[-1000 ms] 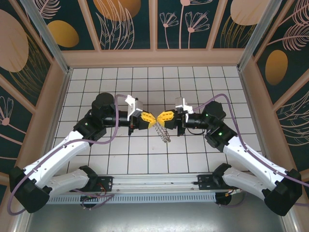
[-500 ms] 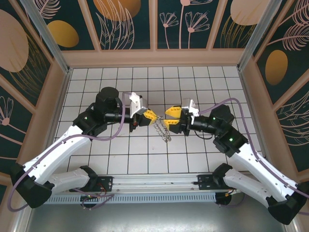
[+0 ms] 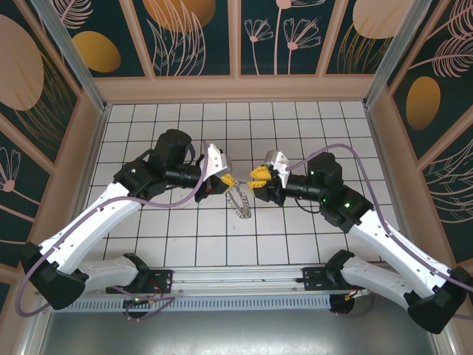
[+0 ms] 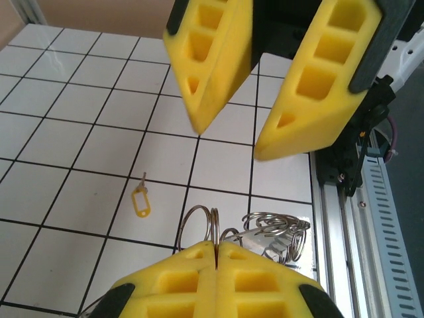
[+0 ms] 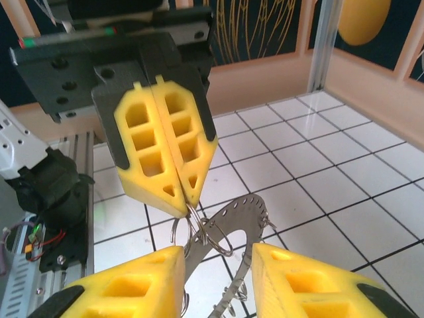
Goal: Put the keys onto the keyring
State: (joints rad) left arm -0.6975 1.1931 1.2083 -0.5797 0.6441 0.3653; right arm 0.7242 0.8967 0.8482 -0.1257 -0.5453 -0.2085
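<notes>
Above the middle of the table, we have our left gripper [image 3: 228,180] clenched on the hanging keyring [image 5: 240,211], our right gripper [image 3: 257,179] spread empty beside it, and the key [image 4: 140,201] lying loose on the tiles [image 4: 66,93], not yet threaded.

The left hand [image 3: 229,180] and right hand [image 3: 258,178] are bright yellow, on white-and-black arms [image 3: 96,222] with purple cables [image 3: 325,151]. The keyring [image 3: 240,201] is silvery grey and the small tag [image 4: 140,202] yellow. The surface [image 3: 295,237] is white with a dark grid, and the walls [image 3: 207,37] are dark teal with gold discs and pale pink outlined plants.
</notes>
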